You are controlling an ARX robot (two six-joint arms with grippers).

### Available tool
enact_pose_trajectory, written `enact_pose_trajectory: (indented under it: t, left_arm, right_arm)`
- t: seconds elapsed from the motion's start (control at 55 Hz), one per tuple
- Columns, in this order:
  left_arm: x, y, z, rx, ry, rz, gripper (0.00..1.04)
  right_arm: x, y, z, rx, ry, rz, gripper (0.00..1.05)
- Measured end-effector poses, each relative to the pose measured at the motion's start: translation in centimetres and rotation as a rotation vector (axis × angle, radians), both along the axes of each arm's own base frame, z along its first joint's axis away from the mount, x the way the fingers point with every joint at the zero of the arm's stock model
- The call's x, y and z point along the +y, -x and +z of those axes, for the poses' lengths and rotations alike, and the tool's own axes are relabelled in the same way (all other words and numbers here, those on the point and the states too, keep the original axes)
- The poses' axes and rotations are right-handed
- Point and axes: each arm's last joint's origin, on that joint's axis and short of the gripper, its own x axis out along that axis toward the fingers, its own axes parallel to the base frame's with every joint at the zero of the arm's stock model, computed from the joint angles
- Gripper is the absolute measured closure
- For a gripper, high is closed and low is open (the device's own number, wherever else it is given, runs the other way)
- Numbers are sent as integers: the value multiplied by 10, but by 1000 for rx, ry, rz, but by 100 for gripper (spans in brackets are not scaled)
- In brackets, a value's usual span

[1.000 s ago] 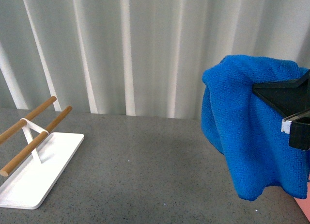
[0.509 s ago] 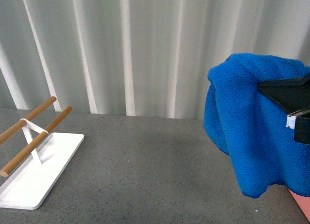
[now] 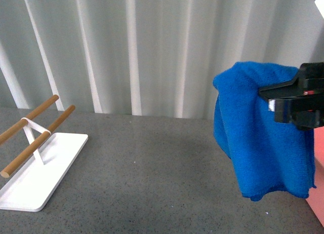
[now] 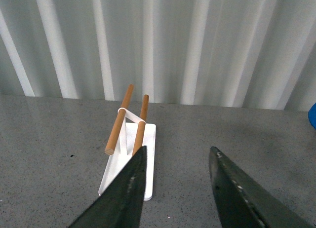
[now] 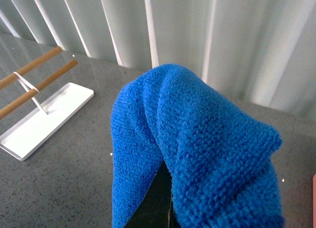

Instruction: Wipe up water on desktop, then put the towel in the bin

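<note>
The towel (image 3: 258,143) is held aloft by the right gripper (image 3: 276,94), just beside the bin (image 3: 319,193), of which only a salmon sliver of wall is seen. The cloth is draped over the fingers and hides them in the right wrist view. Since it hangs clear of the desktop (image 3: 152,183), the fingers are judged to be closed on it. Its long axis hangs straight down, with the lower hem level with the bin's wall; whether hem and wall touch cannot be told. The bin's opening is not shown, so the carry is judged to be unfinished: the cloth must be taken farther across the rim before it is released. The left gripper (image 4: 177,151) is partly open with nothing between its fingers, far from the bin, over the white tray (image 3: 30,193) with its wooden rails (image 3: 35,143). Bare desktop lies between that tray and the bin, so ample room is left.
</note>
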Motion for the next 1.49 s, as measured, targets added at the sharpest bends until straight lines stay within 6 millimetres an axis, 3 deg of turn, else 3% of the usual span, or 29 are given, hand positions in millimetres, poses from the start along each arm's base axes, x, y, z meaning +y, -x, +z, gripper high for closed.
enact_pose_trajectory:
  t: [0.2, 0.327, 0.582, 0.836, 1.018, 1.218, 1.364, 1.491]
  left_arm:
    - [0, 0, 0, 0, 0, 0, 28]
    - [0, 0, 0, 0, -1, 0, 5]
    - [0, 0, 0, 0, -1, 0, 7]
    - [0, 0, 0, 0, -1, 0, 7]
    - [0, 0, 0, 0, -1, 0, 7]
    - [0, 0, 0, 0, -1, 0, 7]
    - [0, 0, 0, 0, -1, 0, 7]
    - [0, 0, 0, 0, -1, 0, 7]
  right_arm:
    - [16, -40, -26, 196, 12, -84, 101]
    - [34, -63, -58, 320, 5, -90, 101]
    - [54, -79, -113, 465, -3, -114, 101]
    - [43, -59, -154, 580, 37, -173, 101]
    - [25, -48, -159, 598, 55, -208, 101]
    - [1, -54, -157, 563, 117, -291, 101]
    - [-18, -66, -152, 531, 161, -354, 101]
    - [-26, -92, -146, 487, 171, -390, 101]
